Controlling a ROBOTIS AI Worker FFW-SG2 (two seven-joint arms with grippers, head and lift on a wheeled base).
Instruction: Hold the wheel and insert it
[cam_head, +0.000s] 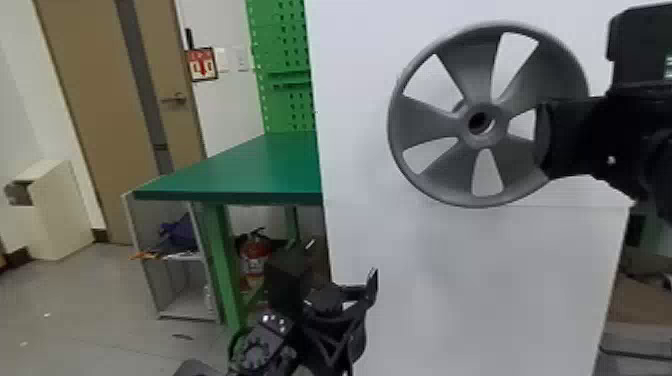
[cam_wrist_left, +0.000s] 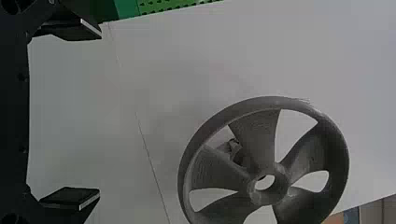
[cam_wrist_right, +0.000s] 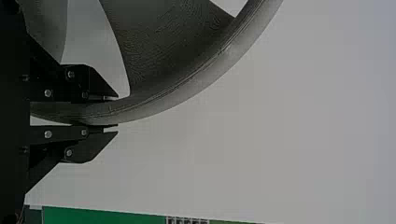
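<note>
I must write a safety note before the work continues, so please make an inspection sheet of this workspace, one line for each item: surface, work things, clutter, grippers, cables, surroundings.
Surface: green table beside a large white panel.
Work things: grey wheel held up in front of the panel, its centre hole open.
Clutter: dark blue item in the shelf under the table's left end.
Grippers: right gripper closed on the wheel's rim, one finger each side; left gripper open, holding nothing.
Cables: thin dark line low at the head view's right edge; cannot tell if cable.
Surroundings: door, green pegboard, fire extinguisher under the table.
</note>
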